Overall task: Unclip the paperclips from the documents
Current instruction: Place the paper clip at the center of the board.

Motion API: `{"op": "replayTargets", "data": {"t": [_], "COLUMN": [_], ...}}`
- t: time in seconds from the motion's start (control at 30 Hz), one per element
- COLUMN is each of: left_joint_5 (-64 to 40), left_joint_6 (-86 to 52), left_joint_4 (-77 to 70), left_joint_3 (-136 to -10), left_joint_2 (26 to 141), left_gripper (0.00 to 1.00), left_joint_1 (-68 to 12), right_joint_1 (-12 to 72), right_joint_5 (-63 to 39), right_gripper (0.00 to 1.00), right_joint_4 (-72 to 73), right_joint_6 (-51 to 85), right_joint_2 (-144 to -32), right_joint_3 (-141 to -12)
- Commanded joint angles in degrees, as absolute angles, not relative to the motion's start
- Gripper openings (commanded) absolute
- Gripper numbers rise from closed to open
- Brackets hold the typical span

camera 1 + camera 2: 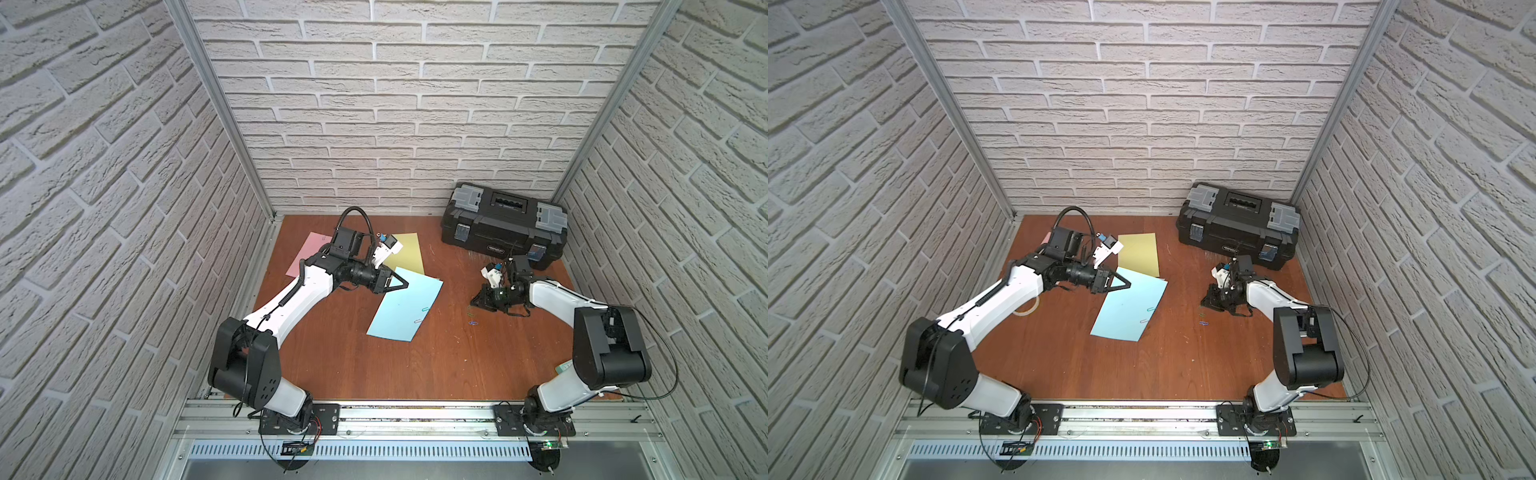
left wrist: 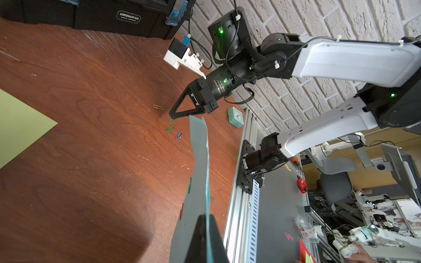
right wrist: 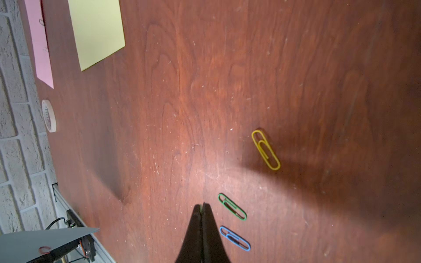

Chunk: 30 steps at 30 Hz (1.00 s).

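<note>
Red-brown wooden worktop carried three paper documents: one pink rectangular sheet, one yellow rectangular sheet and one light blue rectangular sheet. The pink sheet was largely hidden behind the left arm in the top right view.

The left claw was closed flat on a corner of the light blue rectangular sheet, with that end lifted off the worktop. The right claw was also closed, low over the worktop, with a green wire paperclip hanging at its tips. The right wrist view showed only a green sliver between them.

Loose paperclips by the right claw, three:
- yellow wire paperclip
- second green paperclip
- blue wire paperclip

Two more sat on the light blue sheet: a third green paperclip and a reddish paperclip. There were faint wire shapes on the pink sheet's edge, too small to count surely.

One black plastic toolbox with grey latches stood at the back right. Its white logo read roughly "GREENER", and the smaller line beneath was illegible. There was one small teal square clock, its dial unreadable, and one white tape roll, its print blurred.
</note>
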<state>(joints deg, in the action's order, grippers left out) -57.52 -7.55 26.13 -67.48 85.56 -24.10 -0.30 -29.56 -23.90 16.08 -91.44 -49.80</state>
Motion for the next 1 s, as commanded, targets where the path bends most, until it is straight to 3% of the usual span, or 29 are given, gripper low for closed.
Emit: {"op": "replayTargets", "data": {"t": [0.0,0.27,0.47,0.67,0.97], "left_joint_5": [-56.31,-54.24,-53.09,-52.32,-52.02], "left_joint_6": [-9.27,-12.74,-13.52,-14.24,-16.49], "left_joint_4": [21.54,17.25,16.26,14.48,9.06], "left_joint_3": [-66.73,-64.86,-64.50,-64.49,-63.94], "left_joint_2": [83.73,81.70,81.29,81.33,81.89], "left_gripper": [0.00,0.00,0.00,0.00,0.00], "left_joint_1": [-23.80,-23.85,-24.11,-24.32,-24.08], "right_joint_1": [-0.78,-0.92,-0.88,-0.88,1.27], "right_joint_5": [-26.25,-24.70,-23.09,-22.19,-38.40], "right_gripper": [0.06,0.08,0.25,0.32,0.40], "right_joint_4": [-21.12,-22.42,-24.41,-26.38,-19.28], "right_joint_6": [17.56,17.45,16.65,14.93,9.25], "right_joint_2": [-92.93,-96.32,-95.65,-93.39,-86.02], "right_joint_3": [-50.50,-52.21,-52.38,-52.56,-51.73]}}
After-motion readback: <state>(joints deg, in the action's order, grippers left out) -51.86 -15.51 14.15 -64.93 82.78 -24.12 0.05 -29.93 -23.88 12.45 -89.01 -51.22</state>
